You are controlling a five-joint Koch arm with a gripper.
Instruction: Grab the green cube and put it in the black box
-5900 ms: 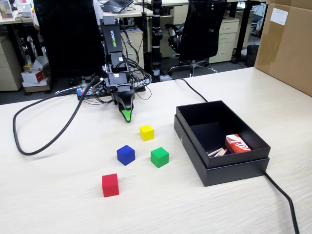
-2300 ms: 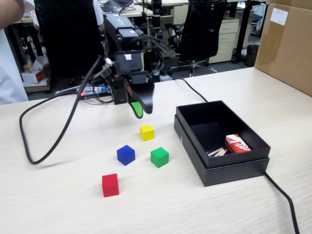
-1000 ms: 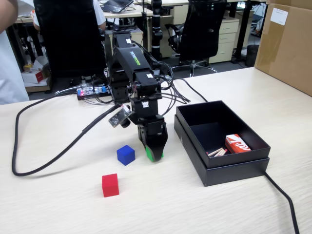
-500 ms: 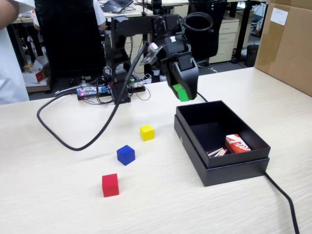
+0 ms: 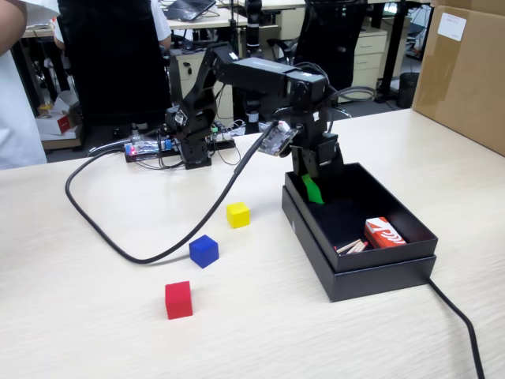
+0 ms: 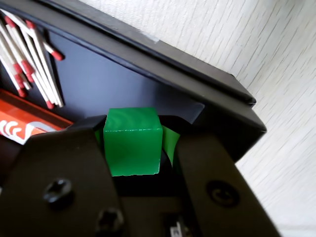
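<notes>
The green cube (image 6: 132, 140) is clamped between my black jaws, and my gripper (image 6: 134, 127) is shut on it. In the fixed view my gripper (image 5: 314, 192) hangs over the left end of the black box (image 5: 357, 270), dipped just inside its rim, with green showing at the tips. The wrist view looks down past the cube onto the box's dark floor and its double rim (image 6: 197, 84). The cube is held clear of the floor.
A red matchbox (image 5: 384, 233) and loose matches (image 6: 29, 54) lie in the box's near end. Yellow (image 5: 237, 214), blue (image 5: 203, 250) and red (image 5: 178, 299) cubes sit on the table to the left. A cardboard box (image 5: 465, 71) stands far right. Cables trail across the table (image 5: 118, 237).
The arm has swung right and down with the green cube, from above the box's far left corner to just inside its rim.
</notes>
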